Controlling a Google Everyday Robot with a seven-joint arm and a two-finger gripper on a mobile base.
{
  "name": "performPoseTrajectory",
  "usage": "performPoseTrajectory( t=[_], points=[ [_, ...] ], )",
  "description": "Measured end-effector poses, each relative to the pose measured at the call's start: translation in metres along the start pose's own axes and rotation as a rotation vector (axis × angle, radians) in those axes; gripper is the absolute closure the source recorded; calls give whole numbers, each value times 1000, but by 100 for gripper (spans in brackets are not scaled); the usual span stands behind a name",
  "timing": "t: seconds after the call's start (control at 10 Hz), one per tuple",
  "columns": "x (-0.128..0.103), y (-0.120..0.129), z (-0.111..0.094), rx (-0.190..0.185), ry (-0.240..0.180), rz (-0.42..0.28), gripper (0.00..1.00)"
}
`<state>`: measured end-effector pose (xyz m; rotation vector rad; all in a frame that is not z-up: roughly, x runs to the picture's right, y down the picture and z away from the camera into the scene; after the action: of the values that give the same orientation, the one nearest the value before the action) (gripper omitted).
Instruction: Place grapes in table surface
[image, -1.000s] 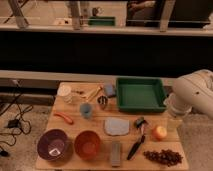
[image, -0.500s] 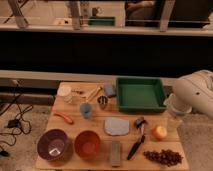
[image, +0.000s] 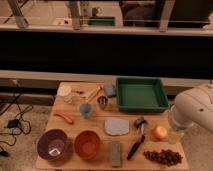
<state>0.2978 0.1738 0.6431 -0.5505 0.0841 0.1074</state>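
Note:
The grapes, a long bunch of dark reddish-purple berries, lie on the light wooden table surface near its front right corner. My white arm hangs over the table's right edge. The gripper is under the arm, just right of an orange round fruit and above and slightly behind the grapes. It does not touch the grapes.
A green tray stands at the back right. A black brush lies left of the grapes, with a grey cloth and grey block nearby. A purple bowl and orange bowl sit front left. Cups and small items stand behind.

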Motion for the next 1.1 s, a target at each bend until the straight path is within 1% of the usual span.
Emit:
performPoseTrajectory(
  t=[0.3, 0.7, 0.8, 1.1],
  points=[
    [-2, 23, 9, -12, 4, -11, 20],
    [0, 42, 27, -41, 19, -25, 20],
    [-1, 46, 33, -52, 24, -34, 20],
    [3, 65, 45, -107, 39, -49, 20]
  ],
)
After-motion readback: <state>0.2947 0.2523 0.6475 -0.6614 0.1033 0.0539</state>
